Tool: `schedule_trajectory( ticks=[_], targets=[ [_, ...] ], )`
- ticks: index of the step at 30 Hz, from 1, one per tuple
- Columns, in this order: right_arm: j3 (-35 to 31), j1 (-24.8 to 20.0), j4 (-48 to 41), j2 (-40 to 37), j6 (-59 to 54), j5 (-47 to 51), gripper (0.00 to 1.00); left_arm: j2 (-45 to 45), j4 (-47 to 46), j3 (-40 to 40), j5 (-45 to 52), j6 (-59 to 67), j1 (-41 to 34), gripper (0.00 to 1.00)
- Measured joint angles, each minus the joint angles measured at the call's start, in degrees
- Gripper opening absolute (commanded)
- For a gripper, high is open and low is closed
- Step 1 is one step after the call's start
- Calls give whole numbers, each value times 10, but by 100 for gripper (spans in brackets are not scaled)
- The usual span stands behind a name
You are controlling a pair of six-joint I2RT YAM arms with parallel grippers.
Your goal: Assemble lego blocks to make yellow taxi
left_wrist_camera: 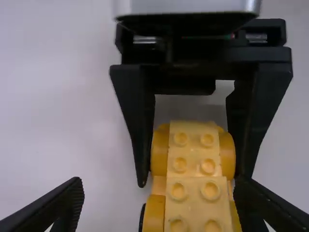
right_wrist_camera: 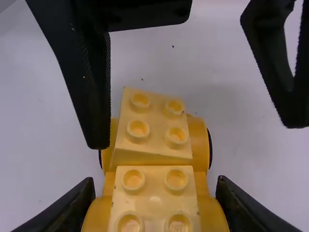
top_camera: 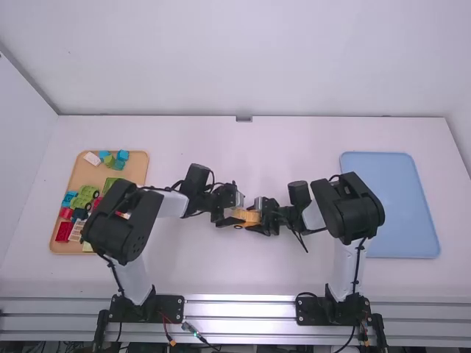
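right fingers have the yellow car, left fingers spread around the other end

so the right fingers (right_wrist_camera: 75, 208) are pinching the yellow car (right_wrist_camera: 154, 208) across its width, one on each flank. the left fingers (left_wrist_camera: 60, 205) are spread, straddling the opposite end, not gripping.

here's what matters imo: the car's long axis runs from one arm to the other, so both sets of fingers would squeeze it across the short way. but it's off-centre for the left pair: one finger is just beside it, the other has a clear gap. if the left ones close like that, i'd guess one touches first and shoves or twists the car. probably worth centring first if a second grip is the plan.

the two studded tops sit end to end, and in the right wrist view the far one looks a bit skewed. might want a press, my read only.

further out, the car is between the two arms, mid-surface (top_camera: 221, 272). loose blocks (top_camera: 121, 156) are in the tan tray (top_camera: 85, 180) on the left, blue tray (top_camera: 390, 206) on the right.
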Motion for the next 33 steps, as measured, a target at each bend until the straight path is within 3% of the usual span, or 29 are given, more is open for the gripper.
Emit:
schedule_trajectory(
  ticks=[10, 25, 33],
  targets=[
    [0, -1, 0, 0, 2, 0, 52, 0, -61, 0, 0, -10, 1, 80],
    [0, 0, 0, 0, 2, 0, 52, 0, -64, 1, 5, -10, 1, 30],
    [0, -1, 0, 0, 6, -1, 52, -1, -66, 2, 9, 5, 1, 26]
  ],
)
